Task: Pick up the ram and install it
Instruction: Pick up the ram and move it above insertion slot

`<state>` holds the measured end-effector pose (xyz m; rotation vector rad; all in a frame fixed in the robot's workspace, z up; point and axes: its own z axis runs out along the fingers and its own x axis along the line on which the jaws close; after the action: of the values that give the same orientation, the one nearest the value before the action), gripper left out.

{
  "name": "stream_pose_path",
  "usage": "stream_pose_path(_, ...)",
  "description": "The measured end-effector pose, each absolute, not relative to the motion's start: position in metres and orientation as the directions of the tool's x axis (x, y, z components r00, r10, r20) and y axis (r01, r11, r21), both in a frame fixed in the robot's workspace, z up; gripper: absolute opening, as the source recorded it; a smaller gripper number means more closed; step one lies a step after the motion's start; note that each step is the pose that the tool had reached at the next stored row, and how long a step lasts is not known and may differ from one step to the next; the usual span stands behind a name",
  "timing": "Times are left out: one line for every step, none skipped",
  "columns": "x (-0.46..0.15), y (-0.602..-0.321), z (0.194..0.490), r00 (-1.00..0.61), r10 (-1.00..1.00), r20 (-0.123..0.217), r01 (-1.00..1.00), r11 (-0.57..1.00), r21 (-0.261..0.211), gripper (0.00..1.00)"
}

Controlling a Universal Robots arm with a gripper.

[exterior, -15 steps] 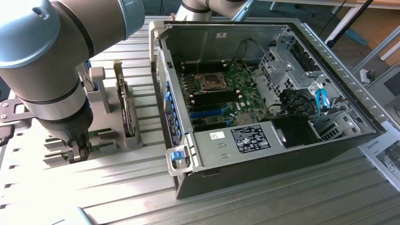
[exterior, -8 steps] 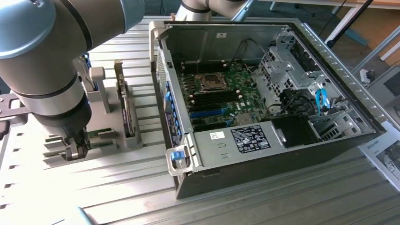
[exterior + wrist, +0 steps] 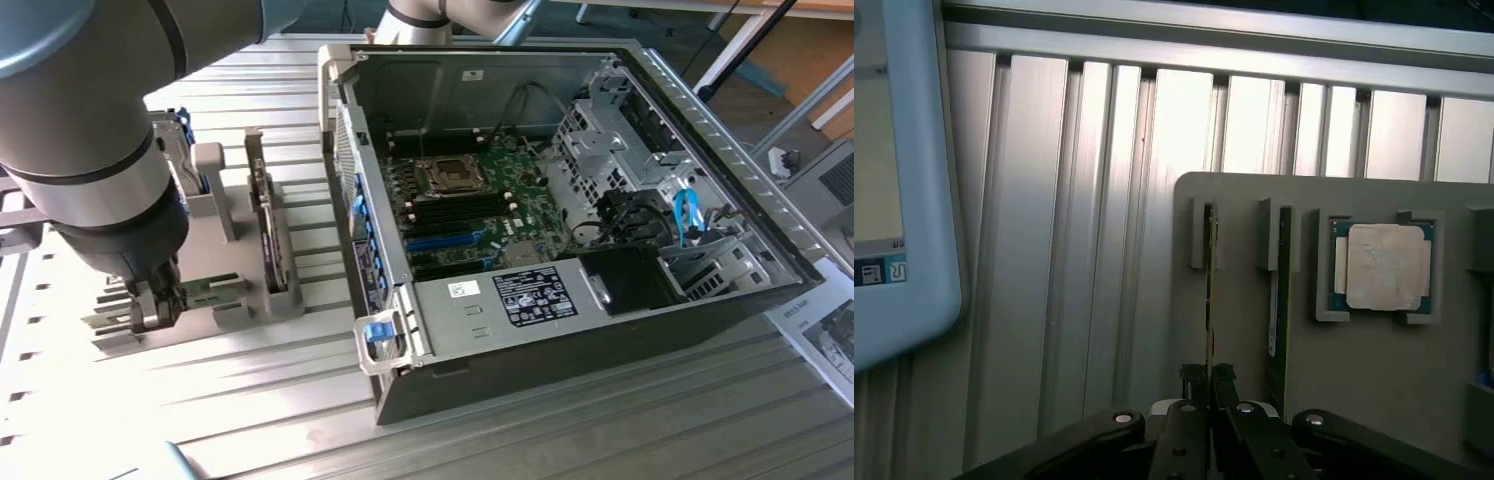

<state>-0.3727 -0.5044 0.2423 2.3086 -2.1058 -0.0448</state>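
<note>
Pick-up step: gripper (image 3: 1207,378) clenched on the ram (image 3: 1209,290), which stands on edge in its holder (image 3: 1394,390) slot. Second stick (image 3: 1279,290) sits just beside the gripper. Judgement: extraction calls for a straight, untwisted pull.

an open computer case (image 3: 561,370) lies on a slatted metal table (image 3: 601,440). inside the case sit a green motherboard (image 3: 501,205), its processor socket (image 3: 451,176) and blue cables (image 3: 687,215). beside the case, at the exterior view's left, a grey holder (image 3: 287,300) carries a dark expansion card (image 3: 274,235) and a square silver processor chip (image 3: 1384,265). a printed sheet (image 3: 821,335) lies at the case's opposite side.
</note>
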Motion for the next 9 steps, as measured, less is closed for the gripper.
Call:
stream_pose_path(-0.373, -0.504, 0.245, 0.092, -0.996, -0.010, -0.995, -0.092, 0.032, 0.13)
stream_pose_path(-0.373, -0.504, 0.248, 0.092, -0.996, -0.010, -0.995, -0.092, 0.032, 0.13)
stream_pose_path(-0.373, -0.504, 0.253, 0.092, -0.996, -0.010, -0.995, -0.092, 0.032, 0.13)
stream_pose_path(-0.373, -0.504, 0.257, 0.092, -0.996, -0.010, -0.995, -0.092, 0.032, 0.13)
stream_pose_path(-0.373, -0.504, 0.259, 0.092, -0.996, -0.010, -0.995, -0.092, 0.032, 0.13)
stream_pose_path(-0.373, -0.504, 0.262, 0.092, -0.996, -0.010, -0.995, -0.092, 0.032, 0.13)
stream_pose_path(-0.373, -0.504, 0.265, 0.092, -0.996, -0.010, -0.995, -0.092, 0.032, 0.13)
stream_pose_path(-0.373, -0.504, 0.268, 0.092, -0.996, -0.010, -0.995, -0.092, 0.032, 0.13)
stream_pose_path(-0.373, -0.504, 0.272, 0.092, -0.996, -0.010, -0.995, -0.092, 0.032, 0.13)
